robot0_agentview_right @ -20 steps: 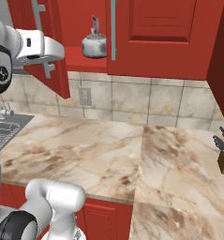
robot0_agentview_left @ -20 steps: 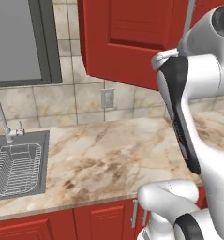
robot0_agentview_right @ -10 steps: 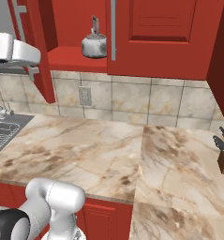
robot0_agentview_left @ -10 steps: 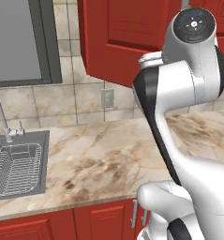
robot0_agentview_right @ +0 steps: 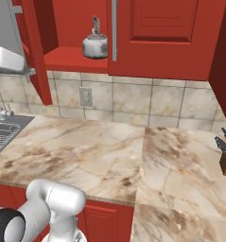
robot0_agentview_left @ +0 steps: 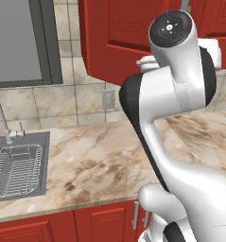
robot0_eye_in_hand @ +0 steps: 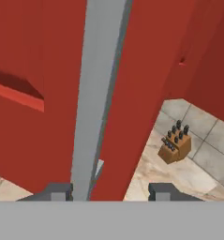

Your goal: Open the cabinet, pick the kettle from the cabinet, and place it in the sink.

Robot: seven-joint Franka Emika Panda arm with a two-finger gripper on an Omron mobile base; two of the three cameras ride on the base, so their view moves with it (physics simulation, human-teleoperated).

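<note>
Even, bright, flat rendered light in all views; no visible lamp, no glare. Soft shade inside open cabinet recess, above and behind kettle; kettle shows dull highlights. Faint sheen on marble counter. Hand view: silver bar handle just ahead of gripper, coarse and blocky up close; knife block beyond, small, soft-edged. No lens distortion at edges; slight pixelation throughout.

You see the red cabinet with its left door swung open. The small silvery kettle stands upright on its red shelf. The steel sink, holding a wire rack, sits well apart, lower left.
</note>
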